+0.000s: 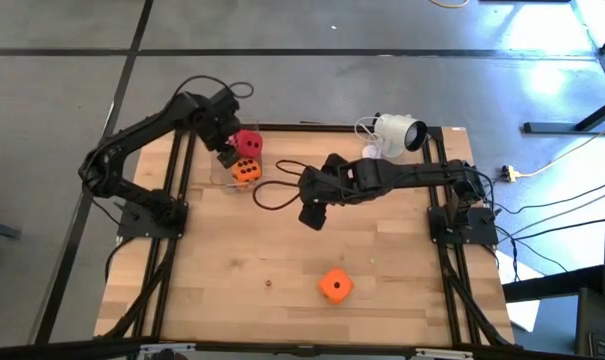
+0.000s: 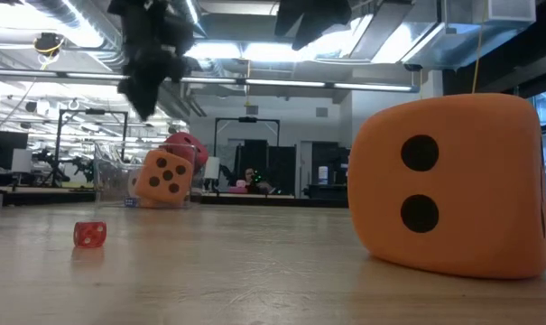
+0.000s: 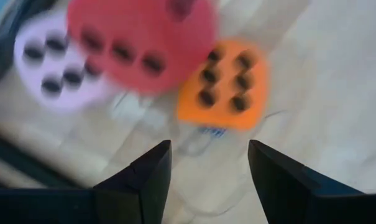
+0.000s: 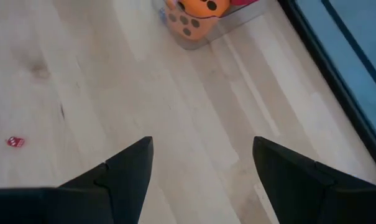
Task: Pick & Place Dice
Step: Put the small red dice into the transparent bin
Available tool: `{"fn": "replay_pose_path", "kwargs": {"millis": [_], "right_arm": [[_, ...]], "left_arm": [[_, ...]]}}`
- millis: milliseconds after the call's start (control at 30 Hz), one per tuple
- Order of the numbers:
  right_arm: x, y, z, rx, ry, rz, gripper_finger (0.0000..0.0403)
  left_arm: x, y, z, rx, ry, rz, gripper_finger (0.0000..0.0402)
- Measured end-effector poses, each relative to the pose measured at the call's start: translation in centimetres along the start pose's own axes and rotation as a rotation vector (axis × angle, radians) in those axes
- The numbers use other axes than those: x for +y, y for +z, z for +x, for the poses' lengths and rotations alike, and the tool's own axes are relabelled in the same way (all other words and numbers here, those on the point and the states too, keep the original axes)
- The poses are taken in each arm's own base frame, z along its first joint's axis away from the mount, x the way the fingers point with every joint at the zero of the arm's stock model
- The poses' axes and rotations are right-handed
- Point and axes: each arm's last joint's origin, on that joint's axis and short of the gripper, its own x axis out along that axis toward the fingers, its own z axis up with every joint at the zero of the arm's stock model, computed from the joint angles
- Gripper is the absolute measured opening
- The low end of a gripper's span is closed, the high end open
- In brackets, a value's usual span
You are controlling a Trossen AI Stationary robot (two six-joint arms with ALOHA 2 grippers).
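Observation:
Three dice sit together in a clear container [image 1: 225, 178] at the table's far left: a red die [image 1: 248, 143] on top, an orange die [image 1: 245, 172] beside it, and a pale pink die [image 3: 51, 59] that shows best in the left wrist view. A second orange die [image 1: 334, 285] rests flat on the table near its near edge, large in the low view [image 2: 453, 185]. My left gripper [image 1: 227, 155] hangs open just above the container, its fingers [image 3: 151, 168] apart and touching nothing. My right gripper [image 1: 312, 215] hovers open over the table's middle.
A tiny red die [image 1: 269, 284] lies on the wood left of the lone orange die. A white camera [image 1: 397, 132] and its cables sit at the far edge. Bare wood stretches between the container and the near edge.

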Motion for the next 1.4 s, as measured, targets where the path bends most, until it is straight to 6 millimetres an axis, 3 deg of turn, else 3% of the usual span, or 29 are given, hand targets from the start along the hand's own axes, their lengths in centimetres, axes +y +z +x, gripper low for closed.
{"fn": "replay_pose_path", "kwargs": {"millis": [200,367,633,933,1167,1267,1400], "right_arm": [[-0.4,0.0,0.1,0.015,-0.009,0.003,0.0275],[-0.8,-0.8,0.1,0.090,-0.048,-0.031,0.0275],[-1.5,-2.2,-0.2,0.243,-0.113,-0.094,0.0275],[-1.8,-2.9,-1.7,0.287,-0.071,-0.156,0.0275],[-4.5,-2.2,-3.3,0.265,0.020,-0.182,0.0275],[-6.2,-2.3,-4.3,0.267,0.073,-0.146,0.0270],[-8.5,-3.4,-7.5,0.221,0.125,-0.040,0.0258]], "left_arm": [[-2.3,0.9,-3.4,-0.118,-0.199,0.106,0.0201],[-4.7,-1.2,-5.8,-0.168,-0.352,0.199,0.0202],[-9.5,-4.4,-8.1,-0.216,-0.423,0.377,0.0187],[-18.4,-7.3,-7.2,-0.252,-0.350,0.563,0.0181],[-25.7,-10.0,-3.6,-0.239,-0.247,0.661,0.0182],[-27.4,-11.0,-2.3,-0.238,-0.192,0.624,0.0182],[-28.6,-11.7,-2.1,-0.315,-0.169,0.551,0.0182]]}}
